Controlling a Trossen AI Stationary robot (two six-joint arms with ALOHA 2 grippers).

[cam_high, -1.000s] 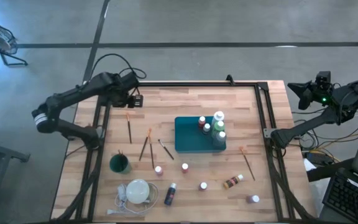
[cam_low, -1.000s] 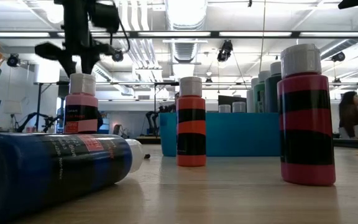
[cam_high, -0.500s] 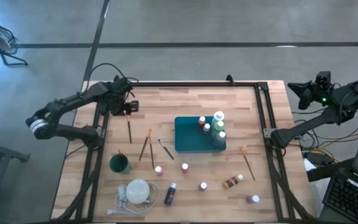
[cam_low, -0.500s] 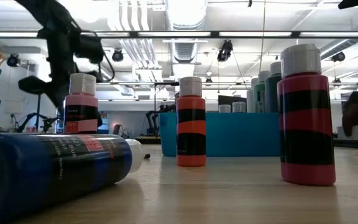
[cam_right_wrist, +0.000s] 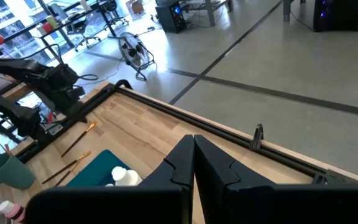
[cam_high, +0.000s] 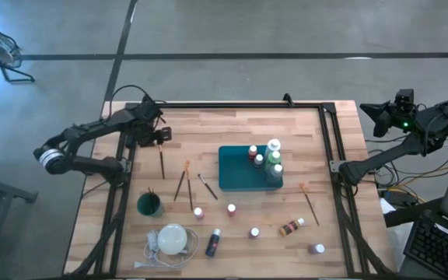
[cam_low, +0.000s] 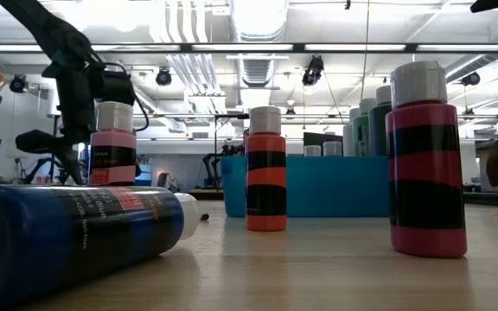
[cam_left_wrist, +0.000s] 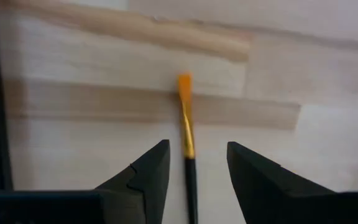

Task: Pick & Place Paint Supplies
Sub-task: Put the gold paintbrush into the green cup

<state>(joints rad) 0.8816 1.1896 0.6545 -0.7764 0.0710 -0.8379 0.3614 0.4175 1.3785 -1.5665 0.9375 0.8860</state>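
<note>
I have the left end effector [cam_high: 159, 135] over the table's [cam_high: 309, 148] back left part, fingers [cam_left_wrist: 146, 177] parted either side of a brush [cam_left_wrist: 187, 146] lying flat, holding nothing. I judge this the approach to a grasp: next I lower and close. Far right, the right end effector [cam_right_wrist: 194, 155] waits off the table, closed and empty.

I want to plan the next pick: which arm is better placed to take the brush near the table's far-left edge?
Left: its gripper is open around that brush. The right gripper is shut, off the table.
</note>
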